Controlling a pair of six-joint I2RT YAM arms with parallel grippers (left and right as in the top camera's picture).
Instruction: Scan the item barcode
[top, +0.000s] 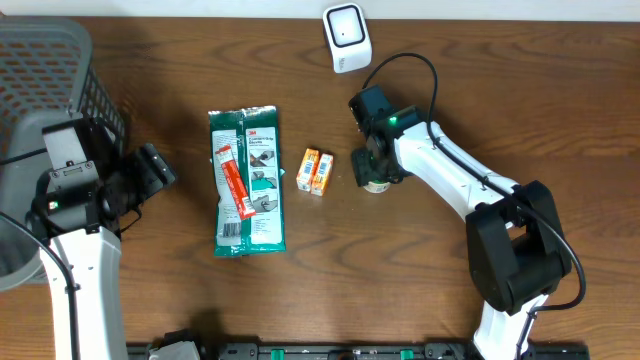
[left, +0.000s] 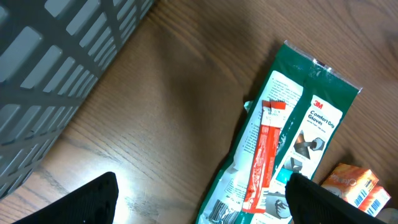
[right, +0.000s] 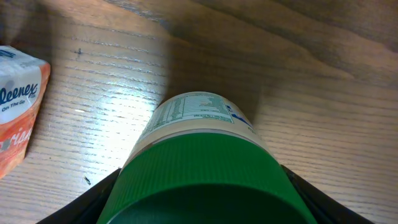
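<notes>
Green ribbed lid (right: 199, 180) fills the bottom of the right wrist view, set between the two dark fingers (right: 87, 202) of the right gripper (top: 373, 165). One finger stands close on each side of the lid, but I cannot tell whether they press on it. Below the lid comes the pale jar (right: 196, 118), resting on the wooden table (right: 311, 93), with a printed label on the side facing the wrist. Off to one side of this hand, near the jar but not touching it, lies an orange and white Kleenex pack (right: 18, 118); the overhead view shows a second one right beside it. Beyond those packs lies the green glove packet (top: 255, 200), flat, with a red strip-shaped pack (top: 232, 182) on top. The white scanner (top: 347, 37) stands well apart from the hand, by the table's far edge.

The left gripper (left: 202, 193) hangs over bare wood with its jaws spread wide and nothing between them. The glove packet lies ahead of it on one finger's side, and the grey basket (left: 50, 62) on the other.
</notes>
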